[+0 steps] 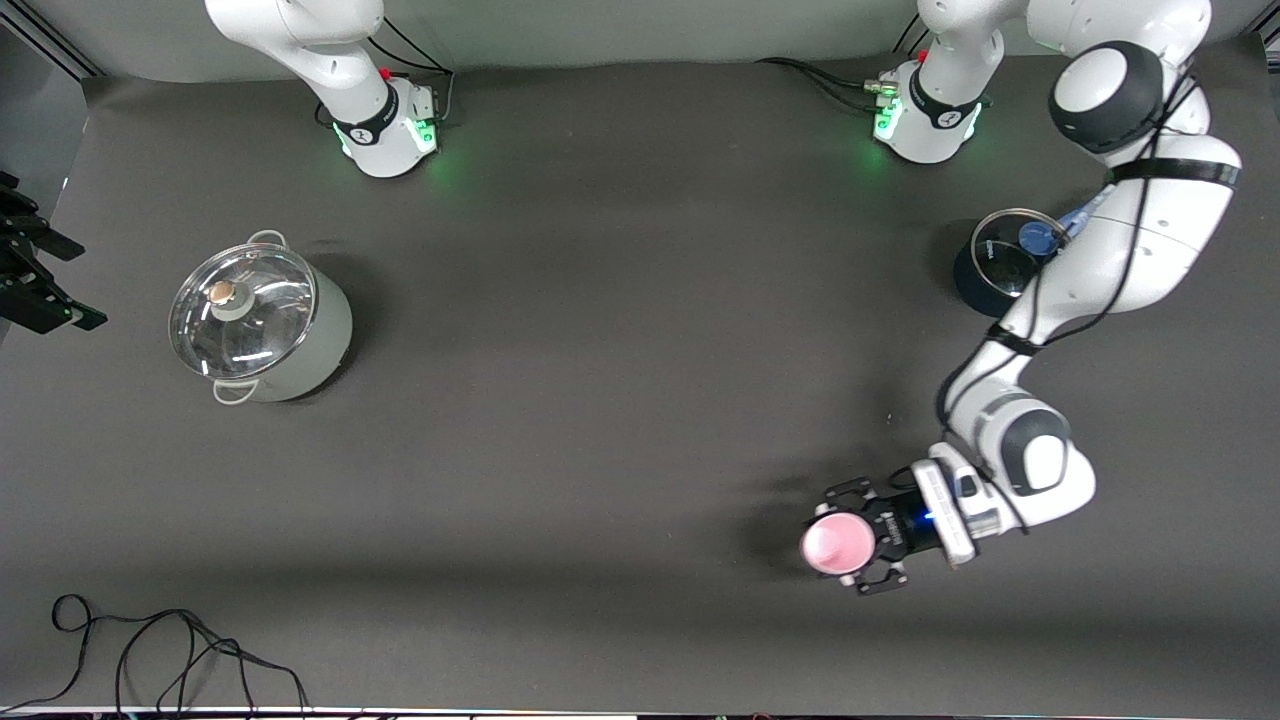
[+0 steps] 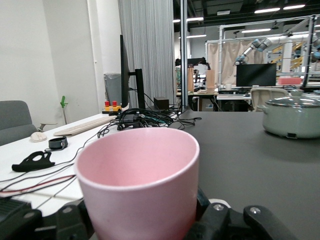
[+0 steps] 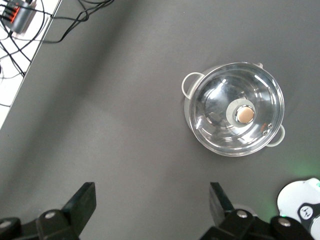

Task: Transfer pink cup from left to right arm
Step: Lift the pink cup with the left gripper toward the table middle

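The pink cup [image 1: 836,546] is upright between the fingers of my left gripper [image 1: 848,540], which is shut on its sides, above the front part of the table toward the left arm's end. In the left wrist view the pink cup [image 2: 137,175] fills the foreground, open and empty, with a dark finger [image 2: 202,201] pressed against its wall. Its base is clear of the table. My right gripper [image 3: 150,195] hangs high with its fingers wide open and nothing between them; it looks down on the bare dark mat beside a lidded pot. That gripper is at the left edge of the front view.
A pale green pot with a glass lid [image 1: 250,315] stands toward the right arm's end of the table. A dark pot with a blue-knobbed lid [image 1: 1003,262] sits partly under the left arm. A black cable [image 1: 150,650] lies at the front corner.
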